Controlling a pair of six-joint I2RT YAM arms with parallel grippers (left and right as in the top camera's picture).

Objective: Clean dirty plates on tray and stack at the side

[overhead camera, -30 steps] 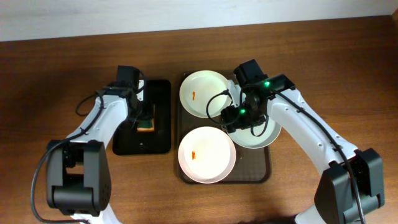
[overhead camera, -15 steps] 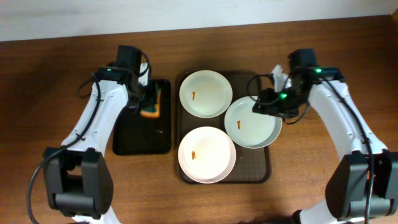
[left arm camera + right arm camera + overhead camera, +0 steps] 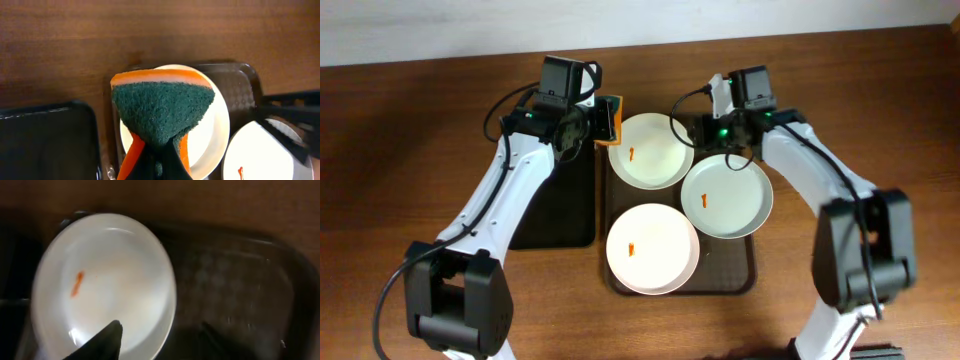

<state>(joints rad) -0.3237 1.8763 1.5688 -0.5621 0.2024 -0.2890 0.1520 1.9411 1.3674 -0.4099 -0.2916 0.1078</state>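
Note:
Three white plates sit on the dark brown tray (image 3: 735, 272), each with an orange smear: far-left plate (image 3: 651, 151), right plate (image 3: 727, 196), front plate (image 3: 652, 248). My left gripper (image 3: 605, 120) is shut on a green-and-orange sponge (image 3: 162, 105) and holds it over the far-left plate's left rim (image 3: 220, 125). My right gripper (image 3: 705, 130) is open at the far-left plate's right rim; in the right wrist view one finger lies over that plate (image 3: 105, 280) and the other over the tray (image 3: 235, 275).
A smaller black tray (image 3: 560, 215) lies left of the brown tray, also in the left wrist view (image 3: 45, 140). Bare wooden table (image 3: 410, 130) surrounds both trays. The wall edge runs along the far side.
My left gripper lifted the sponge off the black tray and carried it right to the far-left plate. My right gripper moved toward the far side from the right plate's edge to the far-left plate's right rim.

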